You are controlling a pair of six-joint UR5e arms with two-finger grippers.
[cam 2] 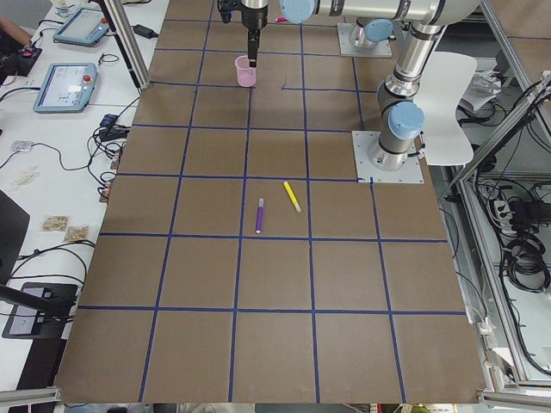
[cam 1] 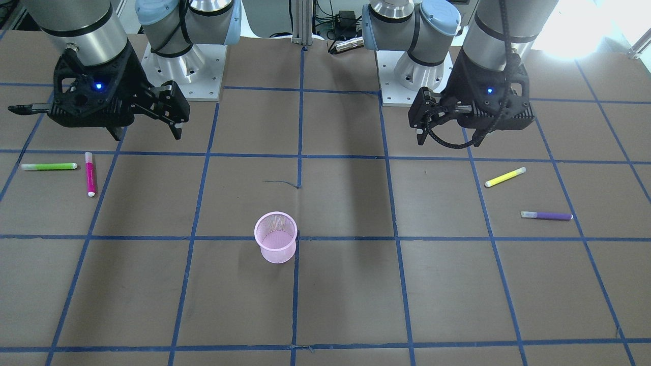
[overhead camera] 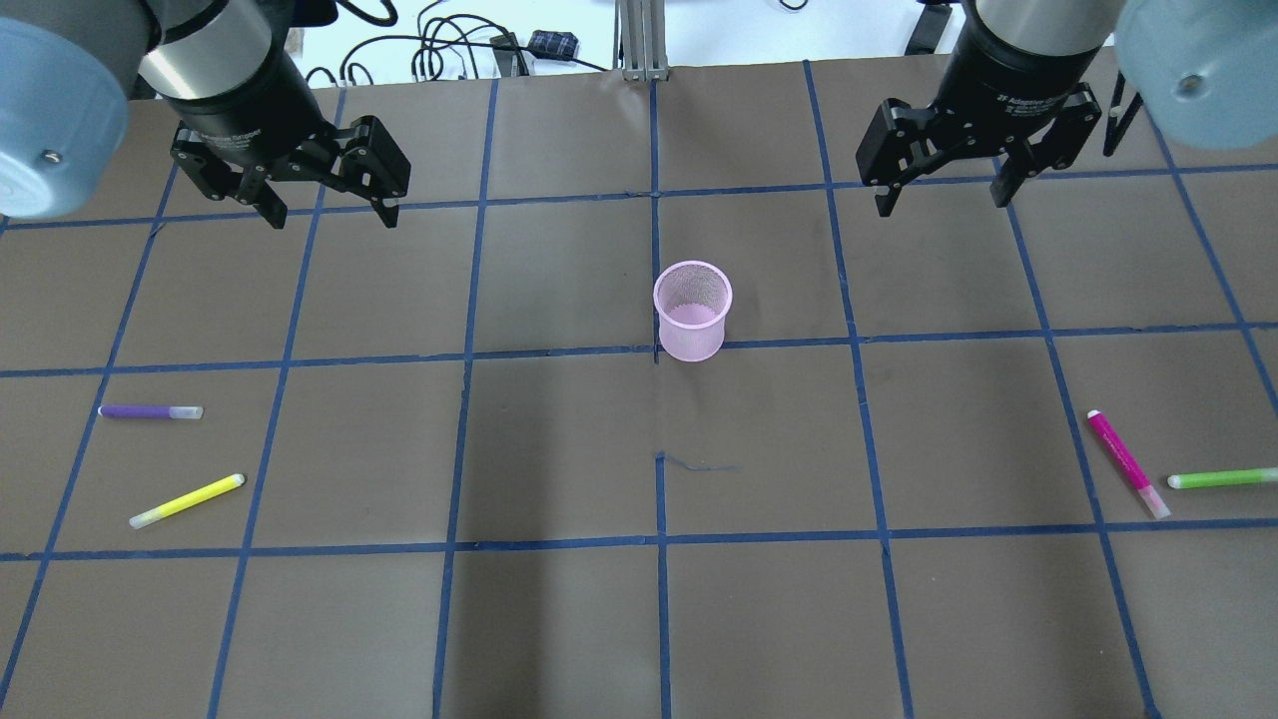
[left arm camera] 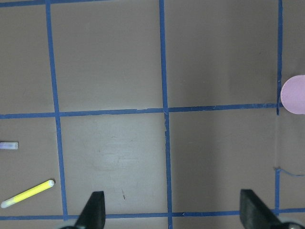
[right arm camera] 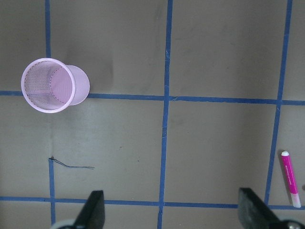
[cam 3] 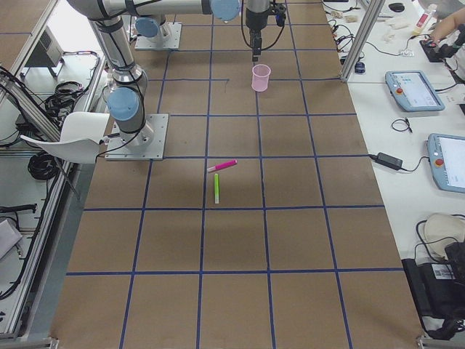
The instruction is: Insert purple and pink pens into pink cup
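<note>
The pink mesh cup (overhead camera: 691, 310) stands upright and empty near the table's middle; it also shows in the right wrist view (right arm camera: 53, 86). The purple pen (overhead camera: 150, 411) lies flat on the left side. The pink pen (overhead camera: 1126, 462) lies flat on the right side and also shows in the right wrist view (right arm camera: 289, 179). My left gripper (overhead camera: 332, 222) is open and empty, held above the table far from the purple pen. My right gripper (overhead camera: 941, 205) is open and empty, held above the table far from the pink pen.
A yellow pen (overhead camera: 187, 499) lies close to the purple pen. A green pen (overhead camera: 1220, 478) lies just right of the pink pen's capped end. The brown table has a grid of blue tape (overhead camera: 659, 539). The arm bases (cam 1: 183, 71) stand at the robot's edge.
</note>
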